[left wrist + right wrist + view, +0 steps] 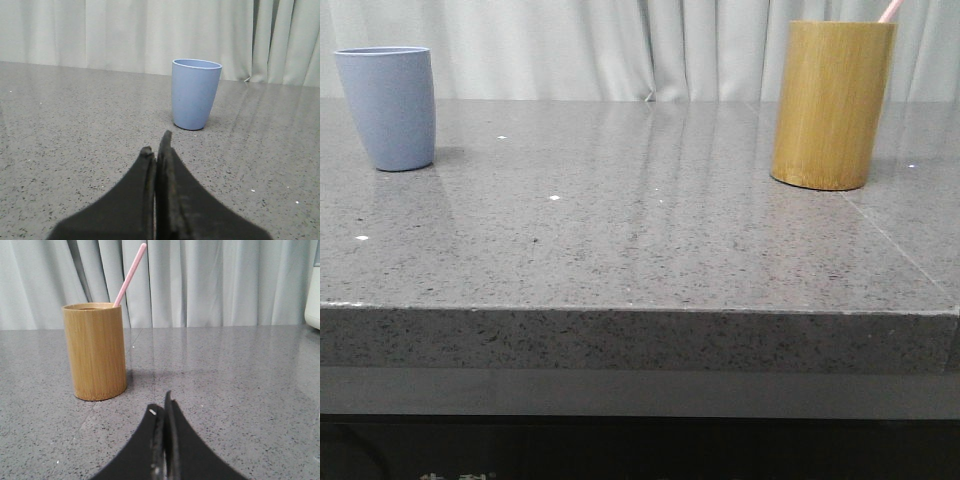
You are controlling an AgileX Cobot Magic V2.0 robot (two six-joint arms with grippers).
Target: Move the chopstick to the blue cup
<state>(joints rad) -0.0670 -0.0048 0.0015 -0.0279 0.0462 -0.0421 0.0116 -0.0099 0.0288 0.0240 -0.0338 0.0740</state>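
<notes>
**Inspector:** Where did the chopstick [131, 273] stand?

**Assistant:** At the upper left of the right wrist frame, leaning out of the bamboo holder [96, 351], presumably propped on its rim. The blue cup [388, 107] sat at the upper left of the front frame, well apart from the holder.

**Inspector:** And the pincers?

**Assistant:** The left gripper [157, 148] and the right gripper [161, 407] both had fingers pressed together, holding nothing, touching nothing. Transfer judged not begun.
</notes>
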